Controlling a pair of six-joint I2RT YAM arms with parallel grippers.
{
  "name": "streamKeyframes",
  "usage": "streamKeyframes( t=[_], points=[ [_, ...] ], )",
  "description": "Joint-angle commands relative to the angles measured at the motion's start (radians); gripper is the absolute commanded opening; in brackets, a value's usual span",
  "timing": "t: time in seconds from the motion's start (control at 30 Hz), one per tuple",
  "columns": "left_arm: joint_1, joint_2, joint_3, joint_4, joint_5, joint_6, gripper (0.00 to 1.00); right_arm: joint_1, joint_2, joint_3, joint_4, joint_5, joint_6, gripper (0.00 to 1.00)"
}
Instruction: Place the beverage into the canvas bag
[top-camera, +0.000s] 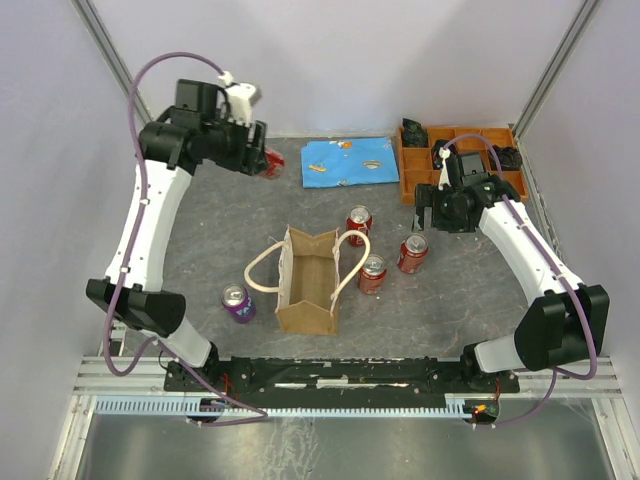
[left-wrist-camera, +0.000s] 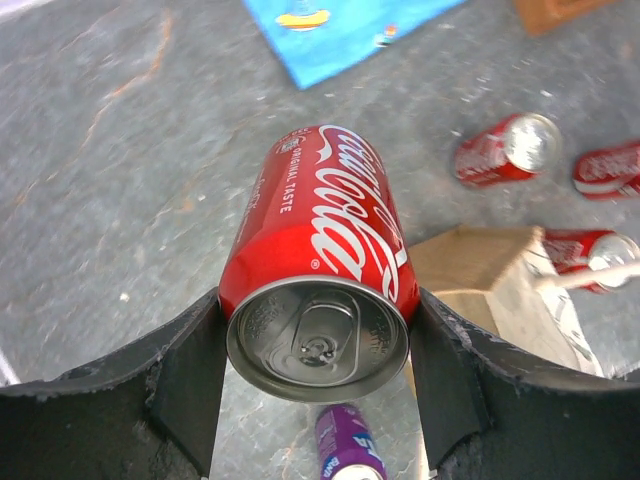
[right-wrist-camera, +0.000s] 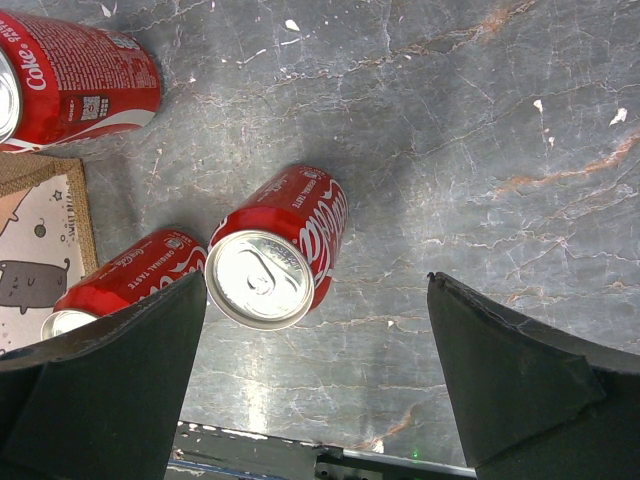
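Coke can clamped in my L gripper; canvas bag off to its right. I could clip the rim and tip the bag.

Held can in left tool: white "Coca-Cola" script, with "ORIGINAL TASTE" beside it. Right wrist view: top-left can reads "Coke" and carries a square code; its fine print is unreadable. Middle can: partial Coca-Cola script. Lower can: "ORIGINAL TASTE". Bag: small lettering, too small to read. Purple can: label unreadable.
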Motion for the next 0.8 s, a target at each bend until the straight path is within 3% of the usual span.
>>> streamKeyframes(
  t=[0.0,0.13,0.4,0.77],
  points=[
    [-0.186,-0.046,0.03,-0.039,0.092,0.081,0.03,0.004,0.007,0.027,0.022,-0.012,-0.004,0.99],
    [-0.312,-0.081,-0.052,-0.016,0.03,0.115,0.03,0.003,0.01,0.033,0.02,-0.013,-0.003,0.99],
    [-0.39,-0.063,-0.052,-0.035,0.056,0.136,0.03,0.004,-0.008,0.014,0.016,0.003,0.001,0.99],
    [-0.527,-0.166,-0.257,-0.062,0.007,0.191,0.03,0.004,-0.025,-0.001,0.008,0.03,-0.003,0.99]
  ],
)
